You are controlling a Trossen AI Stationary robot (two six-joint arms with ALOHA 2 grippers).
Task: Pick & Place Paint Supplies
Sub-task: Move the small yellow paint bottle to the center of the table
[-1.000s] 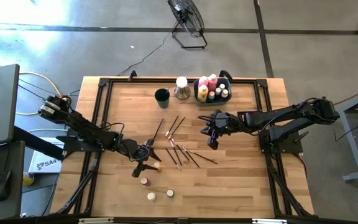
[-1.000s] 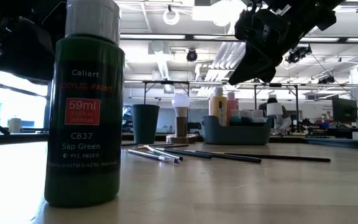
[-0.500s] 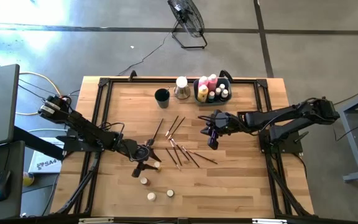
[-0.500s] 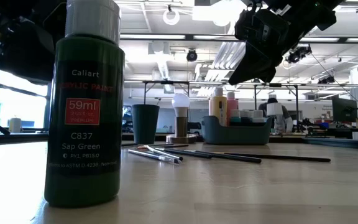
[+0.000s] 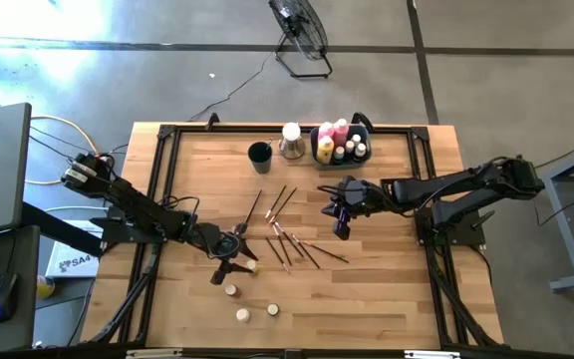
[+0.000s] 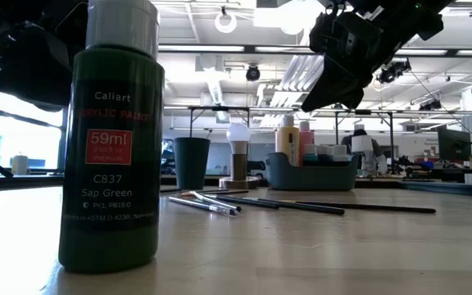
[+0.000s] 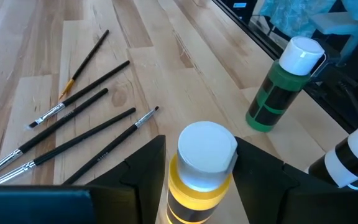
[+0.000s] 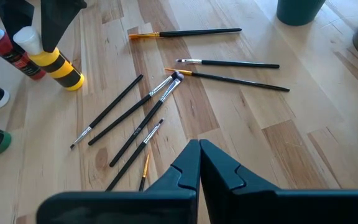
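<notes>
Left pincer (image 7: 194, 165) straddles a yellow bottle (image 7: 202, 171) beside the brushes (image 5: 285, 231) on the counter (image 5: 387, 289); right pincer (image 8: 199, 163) hangs closed above the brushes.

Grey concrete floor (image 5: 167, 70), standing fan (image 5: 300, 35), bright ceiling lamps (image 6: 226, 18) — perhaps a workshop hall

A light wooden table (image 5: 387, 299) with a black frame fills the middle of the high view. Thin dark-handled brushes (image 5: 285, 231) lie scattered at its centre (some crossing one another). Three small white-capped bottles (image 5: 242, 314) stand at lower centre. Along the upper edge sit a dark cup (image 5: 259, 153), a white-topped object (image 5: 291, 140) and a bin (image 5: 364, 132) holding bottles.
</notes>
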